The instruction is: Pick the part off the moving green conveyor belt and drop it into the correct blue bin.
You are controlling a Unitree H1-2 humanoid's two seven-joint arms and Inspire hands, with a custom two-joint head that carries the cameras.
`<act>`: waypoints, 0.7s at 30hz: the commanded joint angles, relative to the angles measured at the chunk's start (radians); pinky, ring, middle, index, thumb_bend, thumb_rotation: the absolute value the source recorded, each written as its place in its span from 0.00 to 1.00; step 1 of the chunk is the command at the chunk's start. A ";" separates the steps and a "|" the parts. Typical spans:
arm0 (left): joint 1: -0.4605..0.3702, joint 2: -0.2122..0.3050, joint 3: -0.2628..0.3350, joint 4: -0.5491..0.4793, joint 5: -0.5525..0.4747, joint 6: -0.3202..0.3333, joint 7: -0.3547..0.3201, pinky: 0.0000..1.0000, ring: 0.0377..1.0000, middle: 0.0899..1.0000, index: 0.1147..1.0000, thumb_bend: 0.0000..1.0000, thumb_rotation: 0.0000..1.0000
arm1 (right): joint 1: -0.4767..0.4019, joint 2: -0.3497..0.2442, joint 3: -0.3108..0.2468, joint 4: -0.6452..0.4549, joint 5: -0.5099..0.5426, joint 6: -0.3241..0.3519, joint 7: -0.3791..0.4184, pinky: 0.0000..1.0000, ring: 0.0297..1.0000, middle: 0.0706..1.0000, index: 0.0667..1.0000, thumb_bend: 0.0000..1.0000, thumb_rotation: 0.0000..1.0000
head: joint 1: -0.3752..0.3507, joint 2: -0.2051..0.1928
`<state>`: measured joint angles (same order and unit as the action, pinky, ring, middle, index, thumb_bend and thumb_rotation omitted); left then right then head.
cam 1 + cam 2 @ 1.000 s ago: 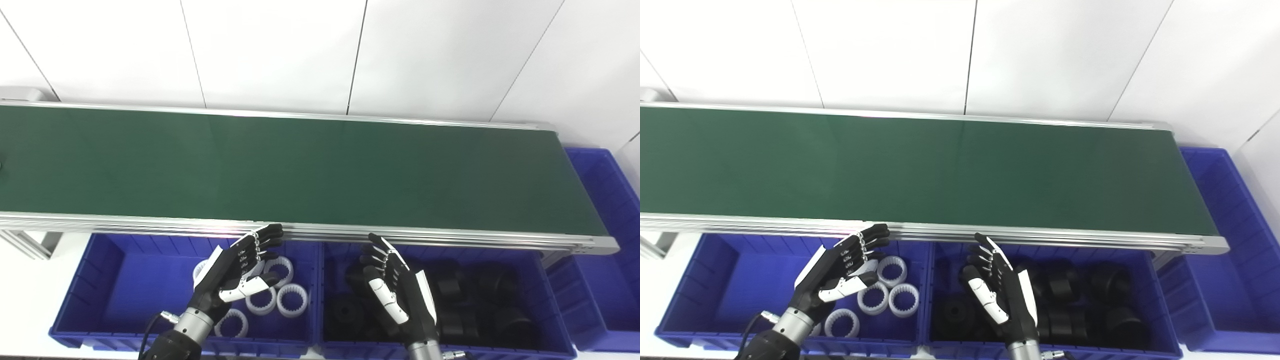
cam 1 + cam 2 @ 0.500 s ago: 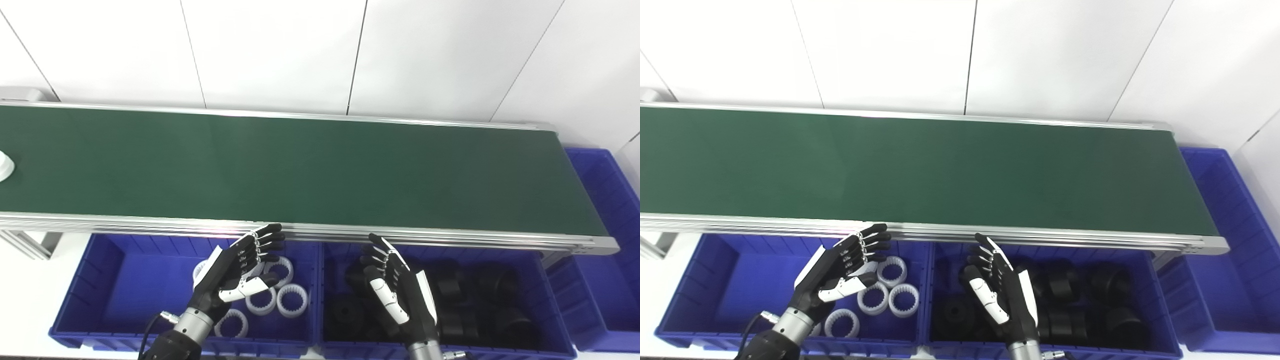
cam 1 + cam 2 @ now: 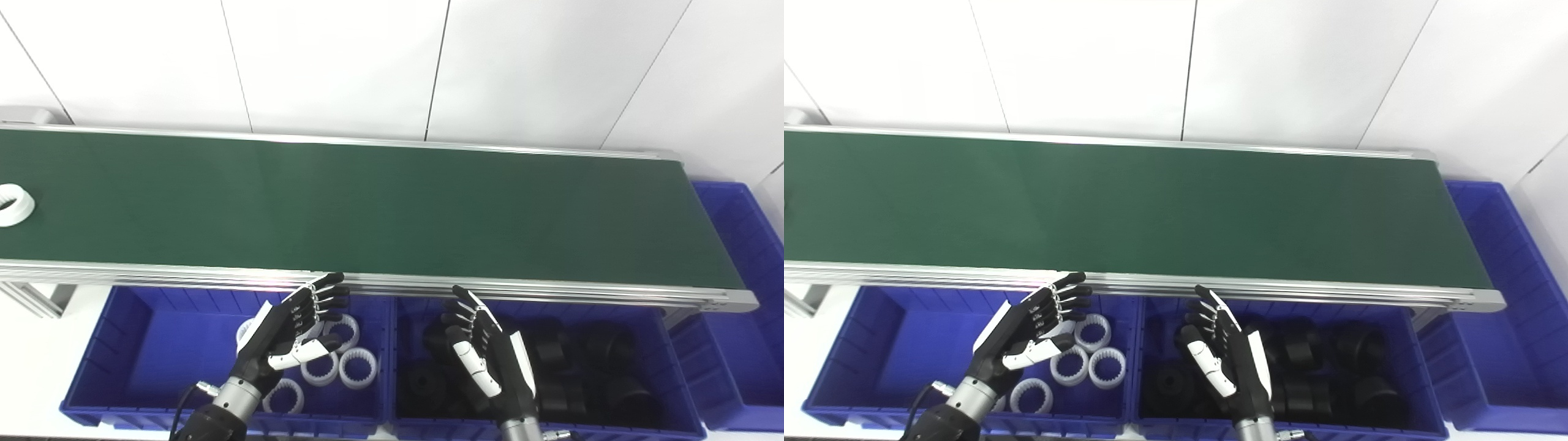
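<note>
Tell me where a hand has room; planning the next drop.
Free: the left half of the bin with the white rings, and the belt right of the oncoming white ring. Crowded: the bin of black parts under the right hand.

Bright, even overhead light; washed-out white wall [image 3: 343, 61], slightly soft focus.

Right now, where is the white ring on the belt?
In the left eye view, the white ring sits at the conveyor belt's far left edge, well away from both hands.
</note>
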<state>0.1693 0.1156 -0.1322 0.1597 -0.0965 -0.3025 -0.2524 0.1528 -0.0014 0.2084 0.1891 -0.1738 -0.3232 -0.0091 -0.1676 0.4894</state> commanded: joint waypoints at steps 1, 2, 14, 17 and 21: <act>-0.013 -0.006 0.003 -0.018 0.007 -0.027 0.004 0.71 0.76 0.78 0.83 0.92 0.46 | -0.004 -0.001 0.000 -0.036 0.006 -0.028 0.010 0.68 0.76 0.79 0.88 0.59 0.77 | 0.001 0.000; -0.012 -0.009 0.002 -0.018 0.005 -0.028 0.004 0.71 0.75 0.78 0.83 0.92 0.46 | -0.004 -0.004 -0.001 -0.032 0.012 -0.035 0.013 0.68 0.76 0.79 0.88 0.59 0.78 | 0.055 -0.005; -0.007 -0.030 -0.008 -0.010 0.013 -0.028 -0.001 0.66 0.69 0.72 0.78 0.93 0.32 | -0.004 -0.033 -0.016 0.000 0.045 -0.085 0.028 0.71 0.80 0.83 0.93 0.51 0.90 | 0.344 -0.075; -0.011 -0.033 -0.009 0.000 0.018 -0.037 0.000 0.65 0.69 0.71 0.76 0.94 0.29 | -0.004 -0.037 -0.019 0.000 0.046 -0.079 0.030 0.72 0.81 0.84 0.94 0.50 0.93 | 0.363 -0.083; -0.018 -0.034 -0.007 0.013 0.019 -0.044 0.001 0.63 0.68 0.68 0.75 0.96 0.26 | -0.011 -0.035 -0.021 0.020 0.047 -0.100 0.027 0.70 0.80 0.84 0.95 0.48 0.97 | 0.365 -0.093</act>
<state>0.1702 0.0843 -0.1407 0.1904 -0.0806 -0.3067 -0.2521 0.1530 -0.0411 0.1903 0.2173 -0.1366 -0.3608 0.0152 0.2010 0.3988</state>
